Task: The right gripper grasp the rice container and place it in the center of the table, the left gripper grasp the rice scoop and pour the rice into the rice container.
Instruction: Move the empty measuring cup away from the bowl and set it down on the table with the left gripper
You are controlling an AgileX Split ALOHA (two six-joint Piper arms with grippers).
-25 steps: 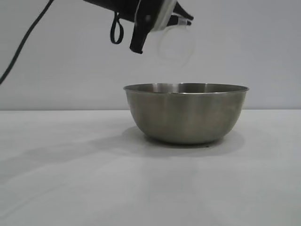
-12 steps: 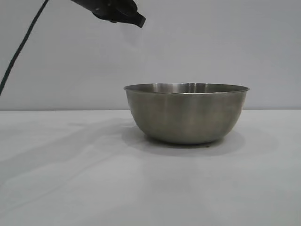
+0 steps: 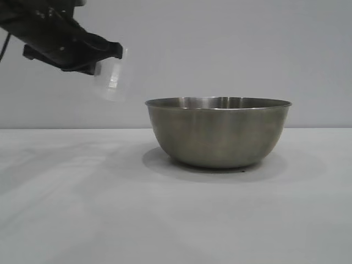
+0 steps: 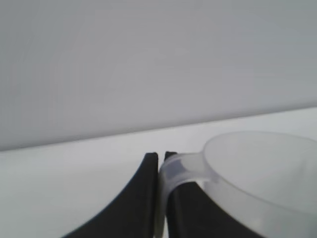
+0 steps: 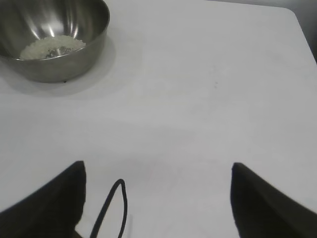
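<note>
From outside, your left gripper (image 3: 113, 55) is hanging above the white table (image 3: 82, 209), left of the steel bowl (image 3: 218, 132), clenching the handle of a translucent scoop (image 3: 113, 77).

In the left wrist view, the scoop (image 4: 257, 173) is sitting empty, its handle pinched.

In the right wrist view, your right gripper (image 5: 158, 198) is resting released over bare table (image 5: 208, 89); rice (image 5: 52, 47) is lying in the bowl (image 5: 79, 54).

No readable text, labels, brands, numbers or signs anywhere.
</note>
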